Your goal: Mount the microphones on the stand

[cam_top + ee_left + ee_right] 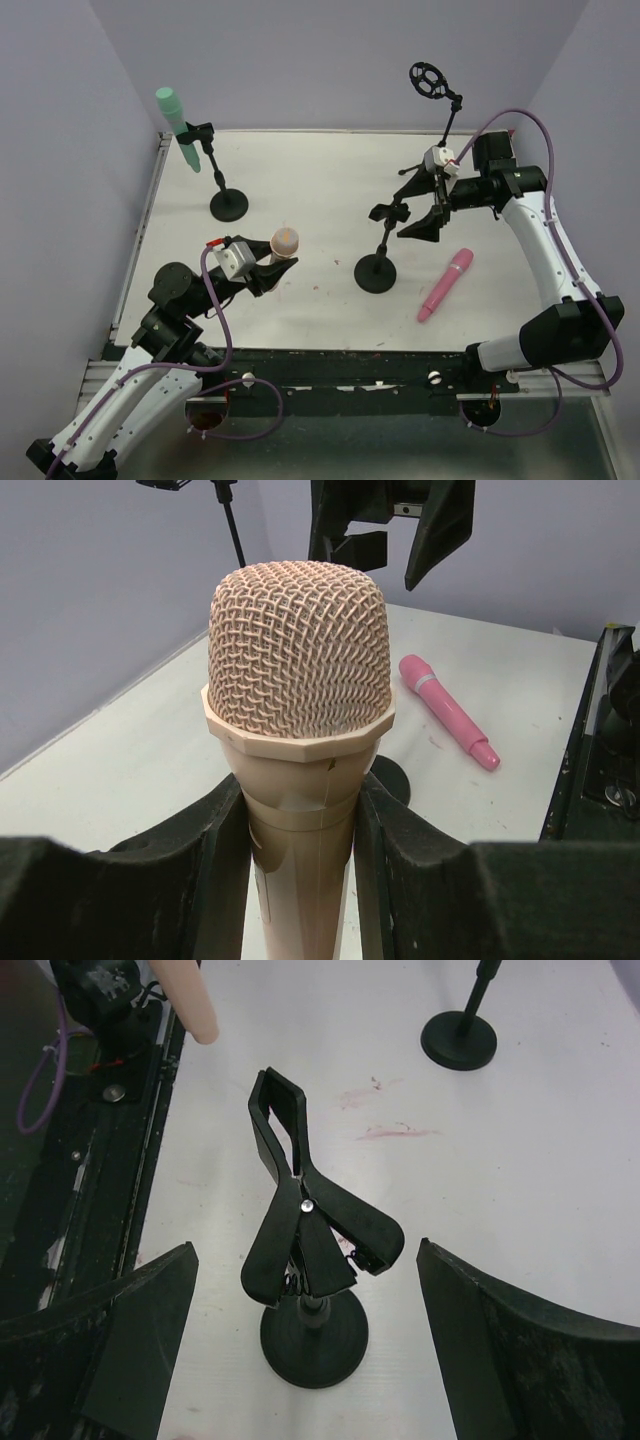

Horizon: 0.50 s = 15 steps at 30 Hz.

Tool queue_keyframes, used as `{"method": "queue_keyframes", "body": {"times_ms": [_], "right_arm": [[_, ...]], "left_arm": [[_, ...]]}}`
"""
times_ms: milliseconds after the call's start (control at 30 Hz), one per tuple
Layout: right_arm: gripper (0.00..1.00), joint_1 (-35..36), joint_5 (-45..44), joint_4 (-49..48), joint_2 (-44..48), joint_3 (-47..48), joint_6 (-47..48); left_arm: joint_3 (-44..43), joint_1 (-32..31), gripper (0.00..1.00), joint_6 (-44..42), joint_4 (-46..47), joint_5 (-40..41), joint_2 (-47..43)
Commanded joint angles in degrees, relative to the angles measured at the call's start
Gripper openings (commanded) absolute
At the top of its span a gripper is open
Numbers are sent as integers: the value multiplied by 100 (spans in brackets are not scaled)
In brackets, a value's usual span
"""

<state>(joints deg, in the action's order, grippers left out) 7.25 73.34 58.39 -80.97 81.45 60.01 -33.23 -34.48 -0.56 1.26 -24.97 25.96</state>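
Peach microphone [298, 670] is held by its handle in the left gripper [268, 268], jaws closed partway around it. Right gripper [424, 226] jaws are spread wide and empty, just beside the clip [310, 1210] of the middle stand [377, 270]. Pink microphone [445, 285] is lying on the desk [300, 180]. Mint microphone [177, 122] is clipped in the far-left stand [228, 205].
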Motion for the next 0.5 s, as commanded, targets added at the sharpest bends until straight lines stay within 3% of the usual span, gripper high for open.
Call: {"method": "queue_keyframes", "body": {"times_ms": [0, 267, 467], "right_arm": [[98, 84, 286, 655, -217, 432, 520], [94, 146, 172, 1025, -288, 627, 829], [77, 146, 75, 727, -33, 477, 486]], "left_arm": [[36, 38, 1, 21, 226, -175, -3], [36, 29, 1, 21, 217, -192, -11], [36, 29, 1, 21, 226, -210, -12]]}}
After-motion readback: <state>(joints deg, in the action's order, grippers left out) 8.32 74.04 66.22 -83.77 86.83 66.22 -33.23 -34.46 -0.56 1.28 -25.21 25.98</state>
